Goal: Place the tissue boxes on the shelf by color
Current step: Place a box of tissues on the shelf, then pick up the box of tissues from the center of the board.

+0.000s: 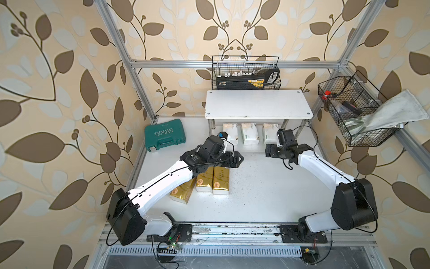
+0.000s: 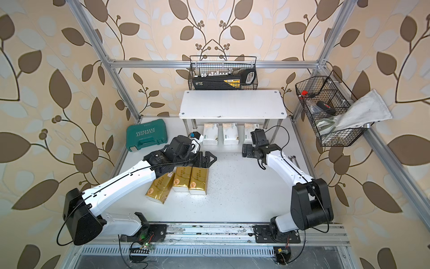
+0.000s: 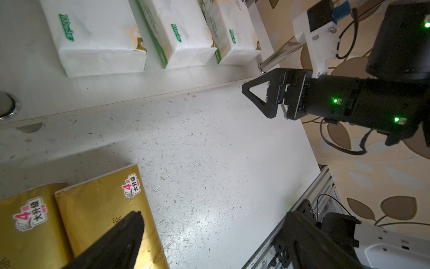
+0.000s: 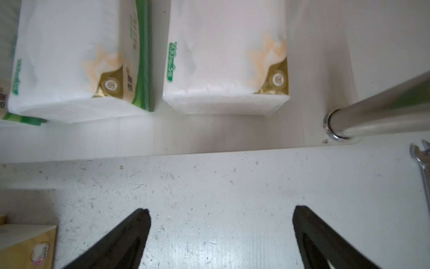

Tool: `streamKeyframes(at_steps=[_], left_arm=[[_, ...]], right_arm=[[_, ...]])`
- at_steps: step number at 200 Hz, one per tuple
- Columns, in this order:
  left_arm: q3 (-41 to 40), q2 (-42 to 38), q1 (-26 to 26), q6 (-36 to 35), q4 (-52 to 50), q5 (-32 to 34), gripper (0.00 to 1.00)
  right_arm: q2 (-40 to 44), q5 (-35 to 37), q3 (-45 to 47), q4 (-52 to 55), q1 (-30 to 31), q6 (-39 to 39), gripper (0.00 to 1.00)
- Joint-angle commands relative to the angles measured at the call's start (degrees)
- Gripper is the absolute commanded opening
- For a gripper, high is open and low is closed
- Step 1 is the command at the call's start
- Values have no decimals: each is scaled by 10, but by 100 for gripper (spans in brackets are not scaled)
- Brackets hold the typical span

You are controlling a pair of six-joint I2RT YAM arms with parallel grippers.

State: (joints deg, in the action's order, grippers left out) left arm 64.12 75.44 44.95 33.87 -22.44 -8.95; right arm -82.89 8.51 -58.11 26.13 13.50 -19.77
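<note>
Three gold tissue boxes (image 1: 204, 179) (image 2: 182, 178) lie side by side on the table, left of centre. Three white ones with green print (image 1: 250, 134) (image 3: 181, 35) (image 4: 225, 58) stand in a row on the lower tier of the shelf (image 1: 258, 103), whose top board is bare. My left gripper (image 1: 239, 159) (image 3: 215, 216) hangs open just past the far ends of the gold packs, one finger over the rightmost gold pack (image 3: 97, 209). In front of the right white pack, my right gripper (image 1: 267, 151) (image 4: 221, 212) is open above bare table.
A teal tool case (image 1: 165, 137) lies at the back left. One black wire basket (image 1: 245, 74) hangs behind the shelf, and another (image 1: 353, 111) with a cloth hangs on the right. A chrome shelf leg (image 4: 372, 116) and a wrench (image 4: 422, 163) are near the right gripper.
</note>
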Motion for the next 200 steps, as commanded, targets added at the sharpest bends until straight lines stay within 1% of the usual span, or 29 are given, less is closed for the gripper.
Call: streamKeyframes(at_steps=[1, 26, 46, 71, 90, 109, 120, 146, 170, 200], left_arm=[[-11, -35, -4, 8, 5, 19, 99], [-30, -61, -4, 14, -12, 45, 99], [-48, -84, -4, 21, -30, 67, 99], [-79, -118, -4, 33, -47, 89, 99], [-99, -144, -6, 40, -65, 106, 99], [-117, -170, -7, 47, -79, 121, 99], [-125, -184, -8, 51, -84, 129, 99], [-140, -204, -11, 59, -99, 152, 99], [-149, -219, -14, 71, -111, 168, 99], [-152, -237, -16, 83, -125, 189, 99]], right_arm=[[39, -15, 35, -7, 7, -29, 99], [79, -39, 83, -5, 30, -56, 99], [113, -33, 118, 2, 77, -83, 99], [144, -6, 150, 5, 174, -132, 99], [143, 27, 156, 5, 259, -174, 99], [122, 51, 144, -3, 338, -216, 99], [101, 65, 128, -7, 372, -236, 99], [37, 78, 66, -11, 445, -248, 99], [-20, 102, 8, 3, 483, -243, 99], [-62, 99, -31, -1, 494, -236, 99]])
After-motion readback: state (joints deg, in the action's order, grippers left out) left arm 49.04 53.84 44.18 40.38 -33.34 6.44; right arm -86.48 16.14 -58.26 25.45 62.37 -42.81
